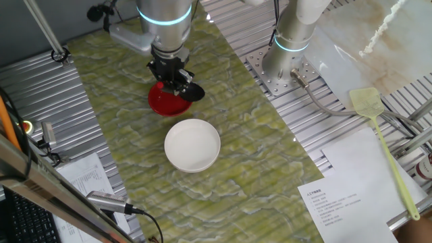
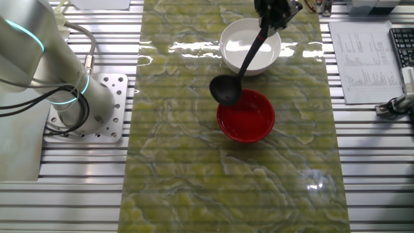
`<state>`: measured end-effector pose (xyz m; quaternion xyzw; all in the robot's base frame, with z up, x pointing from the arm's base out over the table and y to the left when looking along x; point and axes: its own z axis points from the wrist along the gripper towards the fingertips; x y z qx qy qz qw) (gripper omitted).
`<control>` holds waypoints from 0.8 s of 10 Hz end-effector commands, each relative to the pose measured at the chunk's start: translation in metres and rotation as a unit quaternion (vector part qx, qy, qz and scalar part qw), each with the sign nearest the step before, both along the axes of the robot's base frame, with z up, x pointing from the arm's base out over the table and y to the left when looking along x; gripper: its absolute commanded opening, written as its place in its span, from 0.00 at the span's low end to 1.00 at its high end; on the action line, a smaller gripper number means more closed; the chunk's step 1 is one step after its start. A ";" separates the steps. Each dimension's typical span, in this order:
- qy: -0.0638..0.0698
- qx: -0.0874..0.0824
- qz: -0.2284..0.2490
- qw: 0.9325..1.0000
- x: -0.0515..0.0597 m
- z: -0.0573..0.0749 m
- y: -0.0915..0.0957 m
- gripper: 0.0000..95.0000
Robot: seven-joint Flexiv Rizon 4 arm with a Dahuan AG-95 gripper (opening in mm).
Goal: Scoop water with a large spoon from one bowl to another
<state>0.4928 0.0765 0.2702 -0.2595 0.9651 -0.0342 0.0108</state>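
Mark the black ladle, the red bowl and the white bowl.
Black ladle with long thin handle [image 2: 226,89]: the other fixed view, on its round scoop.
Small glossy red bowl [image 2: 249,118]: the other fixed view, on its inner floor.
Plain white round bowl [image 1: 193,144]: one fixed view, on its inside centre.

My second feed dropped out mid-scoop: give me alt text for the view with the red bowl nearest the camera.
The gripper holds a black ladle by its handle, scoop hanging at the red bowl's left rim. The white bowl sits just behind, both on a green marbled mat.
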 end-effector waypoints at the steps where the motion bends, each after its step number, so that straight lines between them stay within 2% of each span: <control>1: -0.003 -0.001 0.008 1.000 0.000 0.000 0.000 0.00; 4: -0.004 0.000 0.031 1.000 0.002 0.000 -0.008 0.00; 8: -0.003 -0.003 0.063 0.998 0.014 0.003 -0.024 0.00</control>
